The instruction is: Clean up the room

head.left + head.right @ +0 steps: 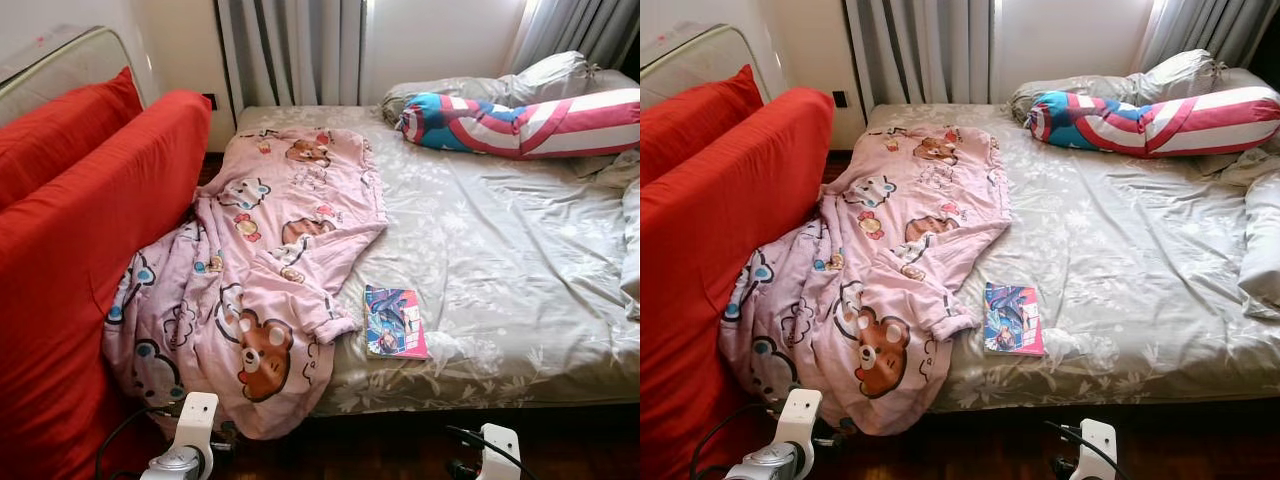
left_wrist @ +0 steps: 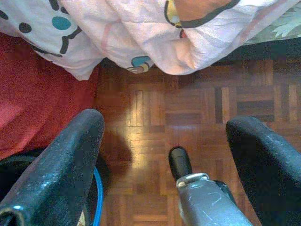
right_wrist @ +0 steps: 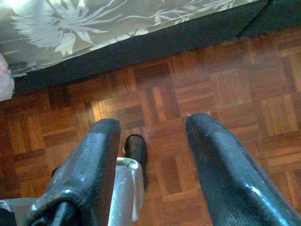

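Observation:
A pink blanket (image 1: pixel 260 270) printed with cartoon bears lies crumpled across the left half of the bed (image 1: pixel 500 260) and spills over its near edge toward the floor. A colourful book (image 1: pixel 394 322) rests on the grey floral sheet near the front edge, just right of the blanket. Both arms hang low in front of the bed. My left gripper (image 2: pixel 164 160) is open over the parquet, below the blanket's hanging hem (image 2: pixel 155 42). My right gripper (image 3: pixel 153 155) is open too, over the floor beside the bed's edge.
A red sofa (image 1: pixel 80 260) with a red cushion stands close on the left, touching the blanket. A striped bolster (image 1: pixel 520 122) and grey pillows lie at the head of the bed. Curtains (image 1: pixel 290 50) hang behind. Parquet floor (image 2: pixel 197 108) runs along the bed's front.

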